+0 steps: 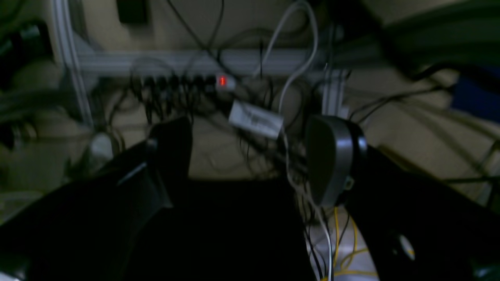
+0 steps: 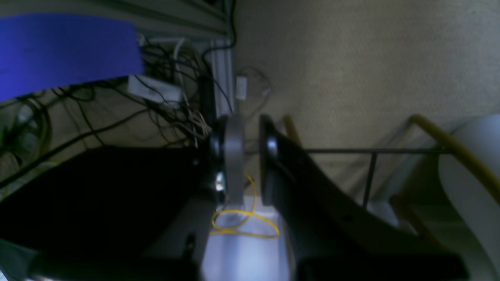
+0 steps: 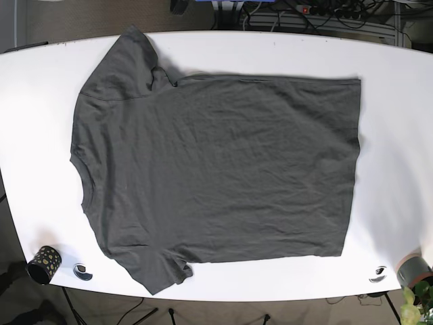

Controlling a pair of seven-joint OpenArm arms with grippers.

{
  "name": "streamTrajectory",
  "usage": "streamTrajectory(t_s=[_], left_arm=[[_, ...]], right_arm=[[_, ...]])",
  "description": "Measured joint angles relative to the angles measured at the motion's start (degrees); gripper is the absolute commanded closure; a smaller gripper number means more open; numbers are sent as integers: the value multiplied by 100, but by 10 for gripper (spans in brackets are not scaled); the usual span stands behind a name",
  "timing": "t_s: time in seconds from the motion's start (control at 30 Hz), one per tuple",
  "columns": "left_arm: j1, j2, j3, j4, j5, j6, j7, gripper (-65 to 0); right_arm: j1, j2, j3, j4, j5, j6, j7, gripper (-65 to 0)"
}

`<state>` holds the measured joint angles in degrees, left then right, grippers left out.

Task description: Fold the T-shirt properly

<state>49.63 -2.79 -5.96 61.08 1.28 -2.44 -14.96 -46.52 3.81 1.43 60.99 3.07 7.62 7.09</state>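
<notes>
A dark grey T-shirt lies spread flat on the white table in the base view, with the collar to the left, the hem to the right, and sleeves at the upper left and lower left. Neither arm shows in the base view. My left gripper is open and empty, pointing at cables and the floor. My right gripper is empty, its jaws close together with only a thin gap, facing the floor beside the table frame. The shirt shows in neither wrist view.
A black dotted cup stands at the table's front left corner, next to a small round object. Another small object and a grey cylinder sit at the front right. A power strip and cables lie beyond the far edge.
</notes>
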Motion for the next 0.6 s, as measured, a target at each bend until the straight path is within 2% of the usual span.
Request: streamTrajectory(t_s=[0.2,0.33,0.4,0.47,0.6], left_arm=[[739,2,0,1139,0,0,39,-415],[1189,4,-74,1910,0,-9,42,-415],[1414,11,-195,2343,-2,-15,44,-414],[1613,7,-264,2715,0,13,39,-414],[1989,22,-319,3480,-4,-4,39,-414]], right_arm=[[-566,2,9,984,4,-2,-133,-67],[-931,149,4,1698,33,48,-282,-67],[-1134,188,28,2120,35,-22,-345,-67],[-1320,232,42,2496,39,-13,-310,-67],[-1611,201,35,3228,39,7,-326,-67]])
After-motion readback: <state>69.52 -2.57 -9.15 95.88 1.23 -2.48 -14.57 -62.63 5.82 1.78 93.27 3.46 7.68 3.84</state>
